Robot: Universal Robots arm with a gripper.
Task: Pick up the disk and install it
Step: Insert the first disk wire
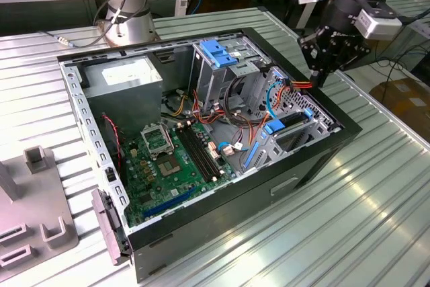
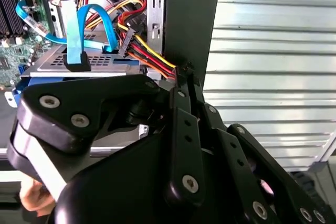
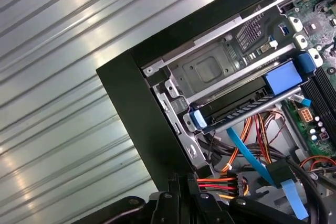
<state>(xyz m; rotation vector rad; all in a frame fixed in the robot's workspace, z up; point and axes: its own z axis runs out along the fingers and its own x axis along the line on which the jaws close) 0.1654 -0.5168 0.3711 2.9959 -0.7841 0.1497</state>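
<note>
The flat dark-grey hard disk with blue plastic rails (image 3: 247,109) sits in the case's drive bay. The black gripper (image 1: 324,72), closed on the red-yellow power cables, hovers beside it. The disk looks rigid, dense and fragile, best grasped by its rails.

No legible print (labels too blurred)

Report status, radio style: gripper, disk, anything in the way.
Gripper above the case's corner on the exterior view's right, holding power cables, jaws look closed. Disk seated in the drive bay, blue rails showing. Red-yellow power cable bundle between the jaws.
</note>
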